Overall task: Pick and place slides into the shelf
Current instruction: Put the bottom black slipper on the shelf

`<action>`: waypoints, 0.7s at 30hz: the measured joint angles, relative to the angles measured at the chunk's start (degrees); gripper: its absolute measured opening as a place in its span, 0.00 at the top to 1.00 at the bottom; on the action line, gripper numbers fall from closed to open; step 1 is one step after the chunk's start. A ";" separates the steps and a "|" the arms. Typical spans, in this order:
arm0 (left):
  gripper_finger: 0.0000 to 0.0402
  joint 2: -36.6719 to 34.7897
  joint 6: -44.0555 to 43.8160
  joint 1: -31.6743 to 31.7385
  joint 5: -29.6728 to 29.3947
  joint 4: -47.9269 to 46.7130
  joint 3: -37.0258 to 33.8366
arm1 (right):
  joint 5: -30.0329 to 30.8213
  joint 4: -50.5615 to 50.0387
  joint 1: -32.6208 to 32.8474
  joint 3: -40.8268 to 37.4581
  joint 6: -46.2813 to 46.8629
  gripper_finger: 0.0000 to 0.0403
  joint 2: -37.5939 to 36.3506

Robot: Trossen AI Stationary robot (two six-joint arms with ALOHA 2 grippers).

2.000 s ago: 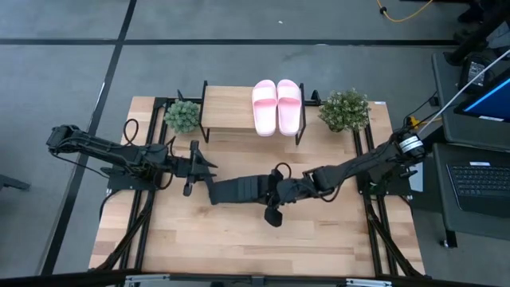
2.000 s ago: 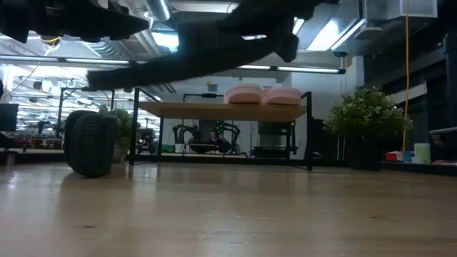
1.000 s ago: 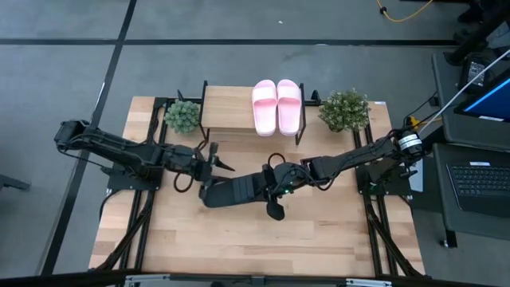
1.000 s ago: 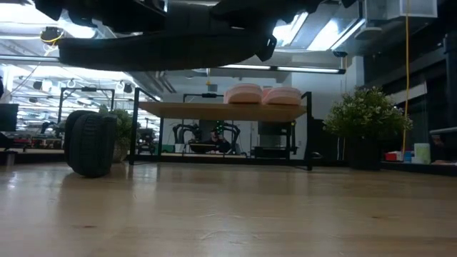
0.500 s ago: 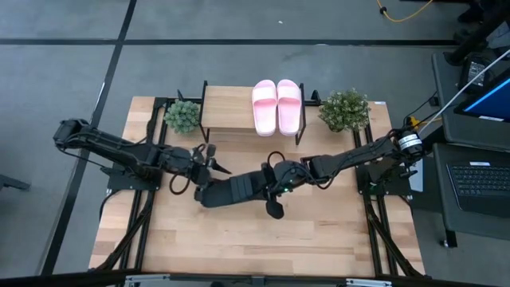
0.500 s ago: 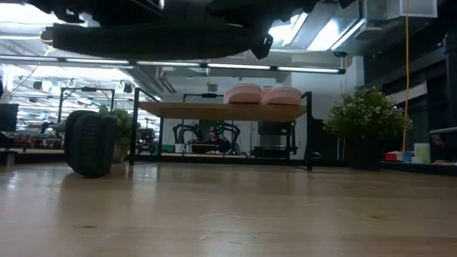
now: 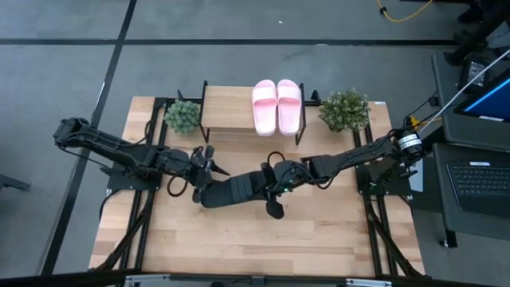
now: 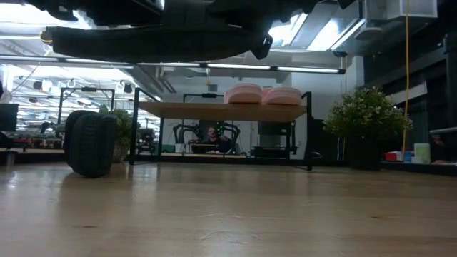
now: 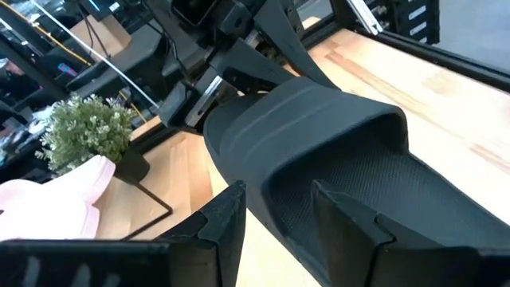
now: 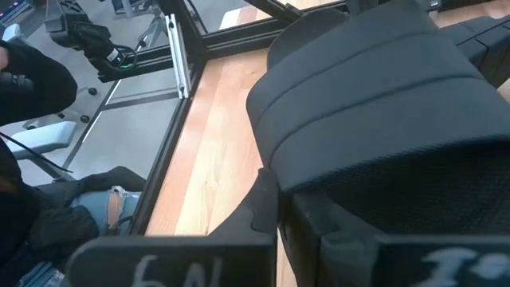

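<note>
A black slide hangs level above the table's middle, with my right gripper shut on its strap end. My left gripper is open at the slide's other end. In the left wrist view its fingers stand on either side of the sole's edge. Two pale pink slides lie side by side, soles down, on the right part of the shelf at the table's far edge. In the low view the black slide sits high above the tabletop. My left gripper has one finger outside the sole's edge and one over the footbed; whether either touches, I cannot tell. My right gripper pinches the slide beside its broad strap, coming slanting from the table's right; its own fingers hide the exact spot. The slide is lifted clear and level.
Two small potted plants flank the shelf. A black ribbed thing stands on the table at the low view's left. The shelf's left half is bare plank. A person sits far behind the shelf.
My left gripper has edged a little toward the table's near edge, up to the black slide's free end, and stays open. My right gripper has turned the slide and raised its drooping free end, bringing it level, clear of the table.
</note>
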 joint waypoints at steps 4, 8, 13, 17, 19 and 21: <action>0.66 0.59 0.04 0.09 0.00 2.20 0.00 | 0.00 0.03 0.02 0.00 0.04 0.97 0.00; 0.66 0.59 0.04 0.11 -0.02 2.37 0.00 | -0.02 0.14 0.02 -0.02 0.03 0.98 0.00; 0.66 1.04 0.04 0.11 0.26 2.73 0.00 | -0.02 0.23 0.02 -0.02 0.02 0.98 0.00; 0.66 2.48 1.17 0.11 0.26 3.94 0.00 | -0.03 0.47 0.02 -0.04 0.01 0.98 0.00; 0.66 3.59 3.02 0.11 0.13 3.61 0.00 | -0.05 0.53 0.02 -0.07 0.00 0.98 0.00; 0.66 4.45 4.38 0.11 -0.04 4.66 0.00 | -0.13 0.54 0.03 -0.09 0.02 0.98 0.00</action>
